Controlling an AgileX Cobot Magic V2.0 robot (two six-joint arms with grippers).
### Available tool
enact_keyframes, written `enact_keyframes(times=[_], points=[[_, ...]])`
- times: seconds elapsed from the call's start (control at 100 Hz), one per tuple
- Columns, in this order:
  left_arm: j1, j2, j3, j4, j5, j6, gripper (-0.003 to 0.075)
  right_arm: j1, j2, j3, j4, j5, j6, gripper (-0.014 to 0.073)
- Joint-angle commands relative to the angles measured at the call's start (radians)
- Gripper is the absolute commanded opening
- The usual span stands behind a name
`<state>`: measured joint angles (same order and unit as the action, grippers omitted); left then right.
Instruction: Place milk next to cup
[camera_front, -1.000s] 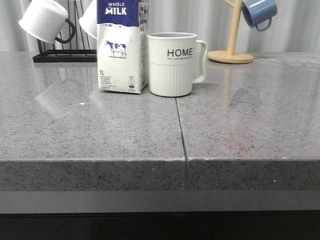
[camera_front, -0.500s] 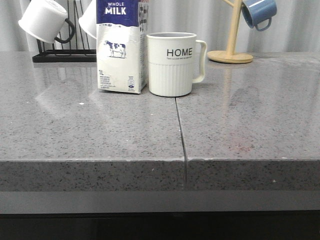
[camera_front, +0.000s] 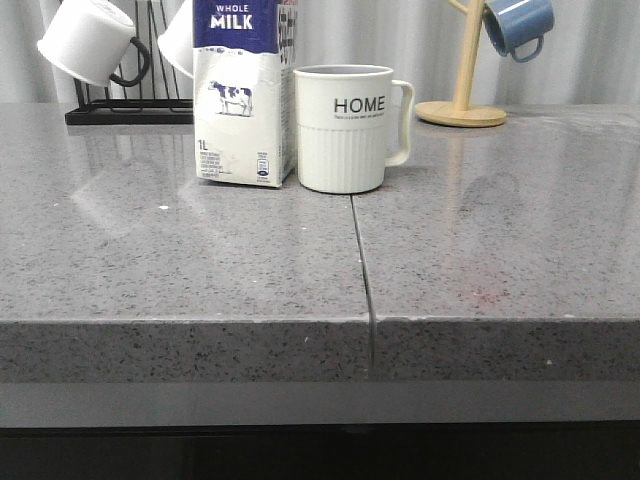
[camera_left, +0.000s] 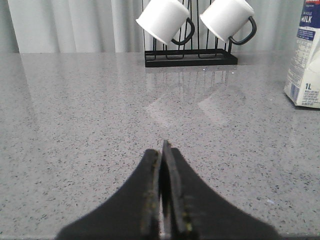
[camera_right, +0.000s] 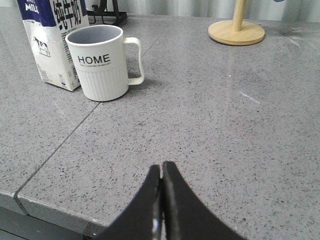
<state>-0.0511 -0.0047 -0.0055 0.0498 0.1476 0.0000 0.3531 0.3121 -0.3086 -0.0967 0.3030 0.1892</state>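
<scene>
The grey speckled stone worktop (camera_front: 480, 260) lies open across its front. At the back, the tall white milk carton with a dark blue top (camera_front: 243, 95) stands just beside the cream ribbed "HOME" mug (camera_front: 345, 130), leaving hardly any gap between them.

Left gripper (camera_left: 162, 150): fingers pressed together, nothing held, poised low above the surface.
Right gripper (camera_right: 161, 170): fingers closed, nothing held, likewise poised low.

Kitchen — stone counter (camera_front: 200, 260), mug rack (camera_left: 190, 55), curtains (camera_left: 65, 25)
</scene>
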Motion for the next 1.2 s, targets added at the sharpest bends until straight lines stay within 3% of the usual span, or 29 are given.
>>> enact_keyframes(times=[0.0, 0.88, 1.05, 1.19], points=[[0.005, -0.030, 0.045, 0.004, -0.070, 0.000, -0.0020, -0.001, 0.004, -0.025, -0.004, -0.077, -0.007, -0.0016], [0.005, -0.030, 0.045, 0.004, -0.070, 0.000, -0.0020, -0.006, 0.004, -0.023, -0.004, -0.092, -0.007, -0.0016], [0.005, -0.030, 0.045, 0.004, -0.070, 0.000, -0.0020, -0.112, 0.004, 0.032, -0.004, -0.148, -0.008, -0.0016], [0.005, -0.030, 0.045, 0.004, -0.070, 0.000, -0.0020, -0.235, 0.000, 0.134, 0.031, -0.280, -0.050, -0.0016]])
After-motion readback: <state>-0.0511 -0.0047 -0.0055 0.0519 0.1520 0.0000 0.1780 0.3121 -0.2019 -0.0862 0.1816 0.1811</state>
